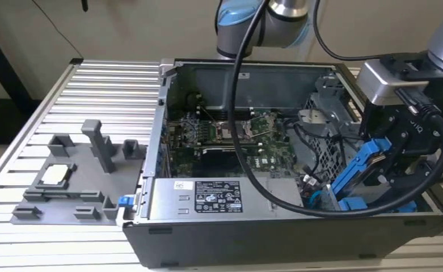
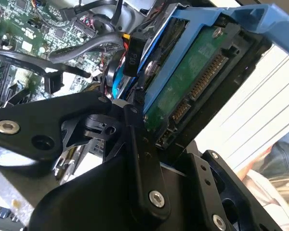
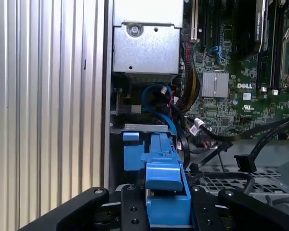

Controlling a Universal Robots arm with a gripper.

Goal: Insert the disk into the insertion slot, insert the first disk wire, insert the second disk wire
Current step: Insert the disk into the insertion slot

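Note:
The disk [image 1: 363,170], a drive in a bright blue carrier frame, hangs tilted above the front corner of the open computer case at the exterior view's right. My gripper [image 1: 384,167] is shut on it. The second wrist view shows the disk's green circuit side [image 2: 192,82] and connector clamped by the black fingers [image 2: 135,139]. In the first wrist view the blue carrier [image 3: 164,190] sits between the fingers, right above the insertion slot [image 3: 134,151] with its blue rails. A blue wire [image 3: 156,101] and a loose black plug [image 3: 243,162] lie beside the slot.
A silver labelled power-supply box [image 1: 206,198] lies along the case's front. The green motherboard [image 1: 229,136] fills the middle, with a perforated grey cage [image 1: 323,150] beside it. Grey fixtures [image 1: 77,175] stand on the slatted table [image 1: 108,85] at the exterior view's left.

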